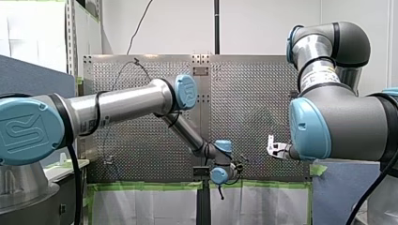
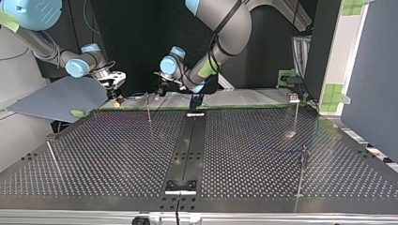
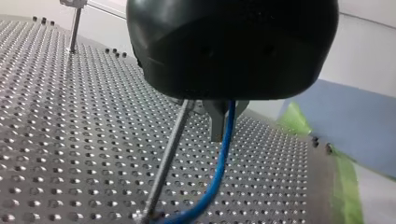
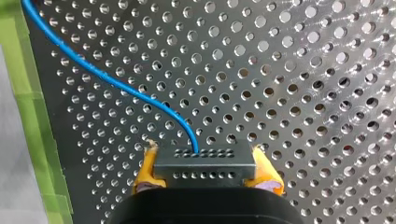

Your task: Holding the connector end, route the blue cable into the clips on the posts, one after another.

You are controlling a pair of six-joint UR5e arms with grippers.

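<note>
In the right wrist view my right gripper is shut with its yellow pads on a black connector. The blue cable leaves the connector and curves away over the perforated plate. In the left wrist view my left gripper is shut on the blue cable, which hangs down from its fingers right beside a thin metal post. In the top view both grippers hover at the far edge: my right gripper at the left, my left gripper near a post.
More posts stand on the perforated table: one at the top view's left front and two at its right. Green tape lines the table edge. A blue-grey panel lies behind my right gripper.
</note>
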